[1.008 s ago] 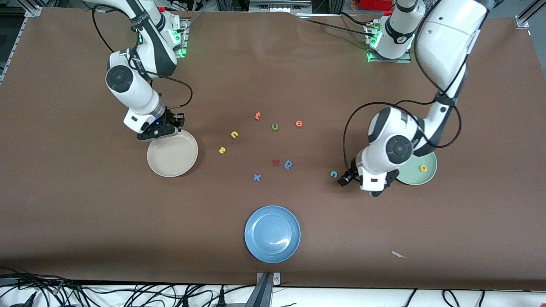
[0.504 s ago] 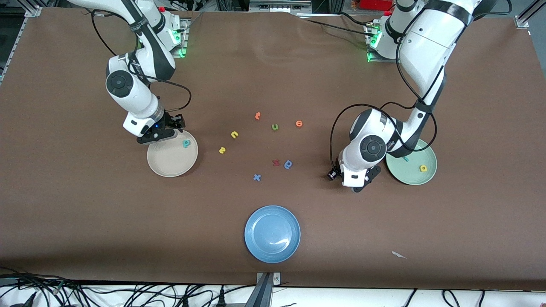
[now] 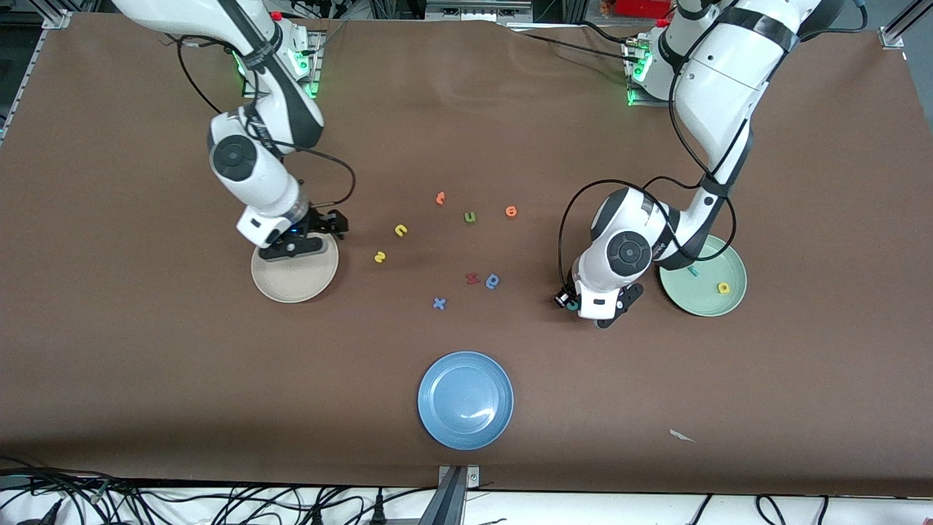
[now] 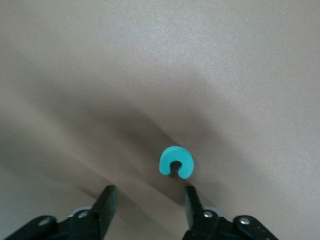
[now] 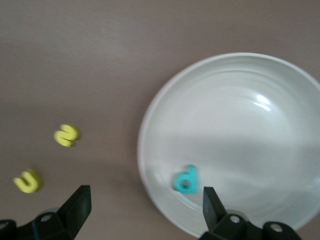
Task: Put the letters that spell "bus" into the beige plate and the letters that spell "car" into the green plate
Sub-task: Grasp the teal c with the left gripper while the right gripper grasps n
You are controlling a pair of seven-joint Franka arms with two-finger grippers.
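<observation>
Left wrist: teal c (image 4: pixel 176 162) just ahead of jaws

Both arms glossy white shells, dark grey joint bands, round black joint caps. Black cables loop beside each wrist. Green lights glow at bases. Black fingers (image 4: pixel 107 200), small silver screws at finger mounts. Right arm's fingers (image 5: pixel 80 202) same.

A robotics lab: two white arms bolted to a brown counter (image 3: pixel 466 131), loose cables (image 3: pixel 219 503) along its edge (aluminium framing too).
</observation>
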